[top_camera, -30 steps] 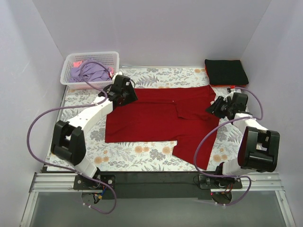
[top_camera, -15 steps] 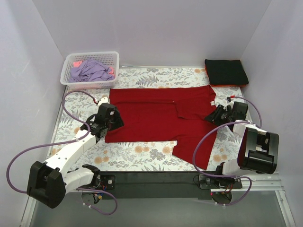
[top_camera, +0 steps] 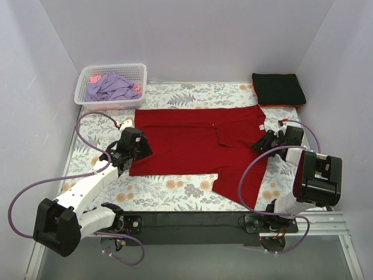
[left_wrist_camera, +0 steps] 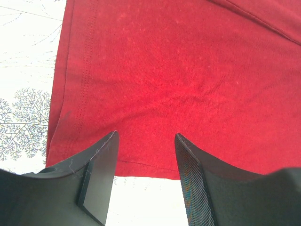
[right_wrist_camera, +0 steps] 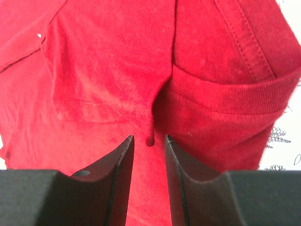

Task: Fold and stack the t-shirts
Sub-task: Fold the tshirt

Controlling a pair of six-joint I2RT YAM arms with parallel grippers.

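A deep-red t-shirt (top_camera: 192, 143) lies spread on the floral cloth with its collar to the right and one part folded over. My left gripper (top_camera: 135, 154) is open over the shirt's near-left corner. In the left wrist view its jaws (left_wrist_camera: 146, 136) straddle the shirt's edge (left_wrist_camera: 164, 70), with white cloth below them. My right gripper (top_camera: 260, 144) is at the shirt's right side by the collar. In the right wrist view its jaws (right_wrist_camera: 149, 139) stand slightly apart over a fold of the red shirt (right_wrist_camera: 108, 70), gripping nothing.
A folded black tee (top_camera: 278, 88) lies at the back right on an orange-red one. A white lattice basket (top_camera: 84, 99) at the back left holds lavender (top_camera: 111, 87) and pink tees. White walls enclose the table.
My left arm swung from the shirt's far-left corner by the basket to its near-left corner. My right gripper moved slightly nearer and lower. The shirt has not moved.
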